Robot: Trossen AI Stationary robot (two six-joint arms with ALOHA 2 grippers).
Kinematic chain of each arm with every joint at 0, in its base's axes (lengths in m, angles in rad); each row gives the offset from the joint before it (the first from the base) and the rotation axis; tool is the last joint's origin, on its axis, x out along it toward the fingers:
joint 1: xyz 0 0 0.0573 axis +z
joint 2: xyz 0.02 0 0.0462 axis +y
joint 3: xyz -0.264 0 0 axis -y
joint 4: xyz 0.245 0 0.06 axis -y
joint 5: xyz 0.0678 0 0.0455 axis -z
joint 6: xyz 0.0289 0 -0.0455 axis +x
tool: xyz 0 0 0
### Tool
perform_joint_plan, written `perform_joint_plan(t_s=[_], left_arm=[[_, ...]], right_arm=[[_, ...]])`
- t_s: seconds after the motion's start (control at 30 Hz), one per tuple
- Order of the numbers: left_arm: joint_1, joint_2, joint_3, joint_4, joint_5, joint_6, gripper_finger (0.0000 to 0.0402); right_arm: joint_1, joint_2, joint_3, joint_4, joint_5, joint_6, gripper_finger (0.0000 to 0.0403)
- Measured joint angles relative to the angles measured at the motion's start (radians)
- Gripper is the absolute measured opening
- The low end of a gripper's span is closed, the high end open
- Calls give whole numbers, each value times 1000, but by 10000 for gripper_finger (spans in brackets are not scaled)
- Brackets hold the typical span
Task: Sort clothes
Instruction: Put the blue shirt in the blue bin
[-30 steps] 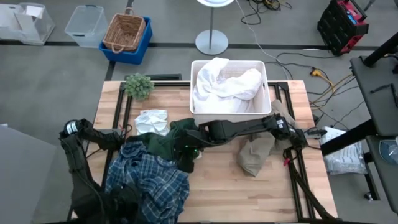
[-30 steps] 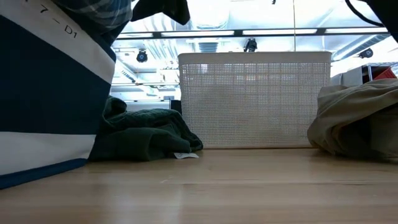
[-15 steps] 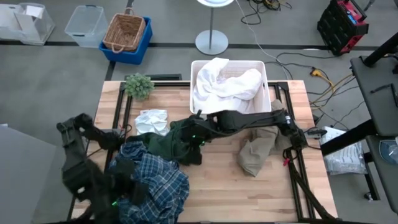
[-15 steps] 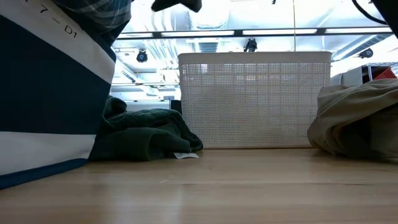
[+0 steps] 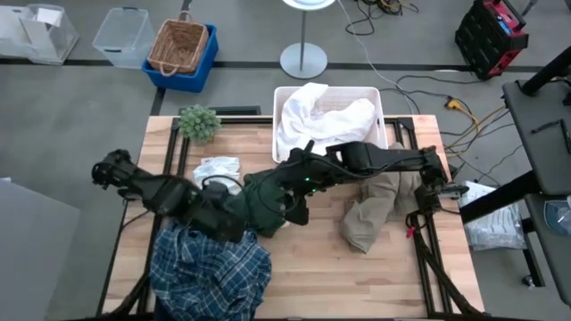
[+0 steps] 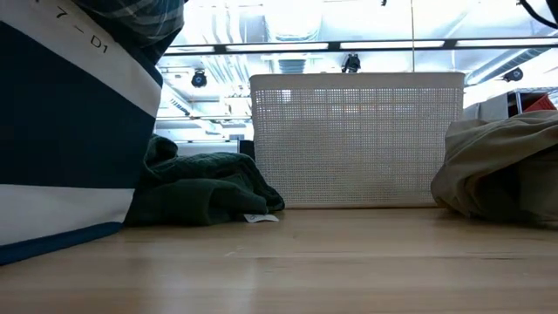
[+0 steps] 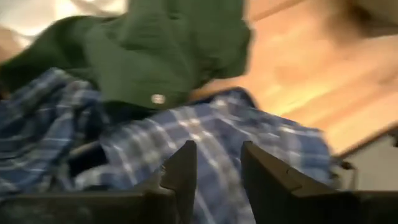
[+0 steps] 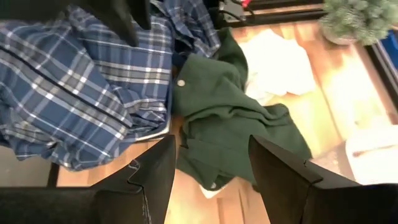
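Right tool [image 5: 299, 207] hangs empty with jaws apart over the dark green garment [image 5: 259, 201] mid-surface; your left tool [image 7: 214, 165], also parted and empty, is above the plaid shirt [image 5: 214, 272]. You seem between picks: next, choose and pinch one garment. White clothes [image 5: 321, 120] fill the bin [image 5: 384, 134]; the low view hides both tools.

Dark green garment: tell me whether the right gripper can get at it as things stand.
Probably yes. The right gripper hangs open above the dark green garment, which lies uncovered on the table; only the left gripper nearby could crowd it.
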State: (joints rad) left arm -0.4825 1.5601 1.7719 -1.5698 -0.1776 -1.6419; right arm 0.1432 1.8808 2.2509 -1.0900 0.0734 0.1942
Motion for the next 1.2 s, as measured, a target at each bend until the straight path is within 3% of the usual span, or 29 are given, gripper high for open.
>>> perform_joint_plan(t_s=[0.27,0.57,0.7,0.83,1.2], left_arm=[[132,-201,-321,1,110,-21,65],[142,-460,-592,-5,152,-218,69],[142,-497,-630,-2,173,-281,84],[148,-503,-636,-1,114,-211,111],[151,-511,-682,-1,166,-58,177]], right_arm=[[0,-1,-35,-13,7,42,196],[2,0,-61,6,6,81,196],[4,10,-62,37,5,83,196],[5,30,-62,73,5,71,196],[18,66,-75,104,-55,83,196]])
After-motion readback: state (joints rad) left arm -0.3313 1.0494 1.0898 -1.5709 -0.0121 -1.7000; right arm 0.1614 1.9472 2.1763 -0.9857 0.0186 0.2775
